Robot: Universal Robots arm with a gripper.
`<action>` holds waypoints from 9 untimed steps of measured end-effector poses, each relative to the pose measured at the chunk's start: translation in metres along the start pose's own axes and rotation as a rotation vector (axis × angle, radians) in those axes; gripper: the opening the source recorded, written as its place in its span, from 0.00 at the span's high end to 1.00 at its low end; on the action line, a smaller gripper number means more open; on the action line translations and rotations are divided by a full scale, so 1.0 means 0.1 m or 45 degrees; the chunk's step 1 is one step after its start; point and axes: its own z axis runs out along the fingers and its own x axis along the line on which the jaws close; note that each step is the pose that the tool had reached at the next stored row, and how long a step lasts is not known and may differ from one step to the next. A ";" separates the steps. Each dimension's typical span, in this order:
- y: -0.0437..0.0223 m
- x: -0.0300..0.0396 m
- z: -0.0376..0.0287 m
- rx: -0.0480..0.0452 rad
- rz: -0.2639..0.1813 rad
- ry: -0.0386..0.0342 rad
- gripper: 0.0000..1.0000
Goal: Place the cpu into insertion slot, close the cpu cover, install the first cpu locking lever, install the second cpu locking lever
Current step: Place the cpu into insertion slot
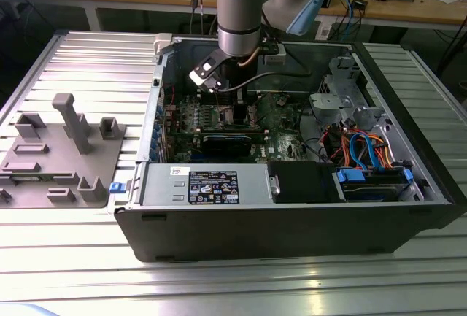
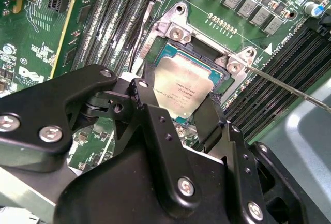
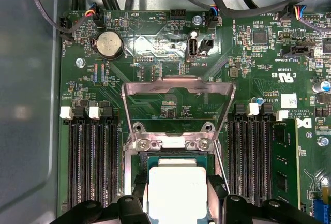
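The cpu (image 2: 183, 87) is a small silver-faced square chip lying level over the insertion slot (image 2: 207, 60), whose black frame shows round its edges. In the first wrist view the cpu (image 3: 177, 185) sits between the two black fingers (image 3: 140, 199), which press on its opposite sides. My gripper (image 2: 178, 99) is shut on it, low inside the computer case (image 1: 232, 106). The cpu cover (image 3: 176, 85), a thin silver frame, stands tilted open behind the slot (image 3: 176, 154). A thin wire locking lever (image 2: 289, 87) sticks out beside the socket, unlatched.
Long black memory slots (image 3: 93, 162) flank the socket on both sides on the green motherboard (image 3: 155, 110). The open case's walls (image 1: 292, 214) ring the board, with cables (image 1: 365, 152) at the exterior view's right. A grey fixture (image 1: 58, 155) lies on the table outside.
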 end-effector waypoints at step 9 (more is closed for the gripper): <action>0.000 0.000 0.002 0.000 0.000 -0.0001 0.38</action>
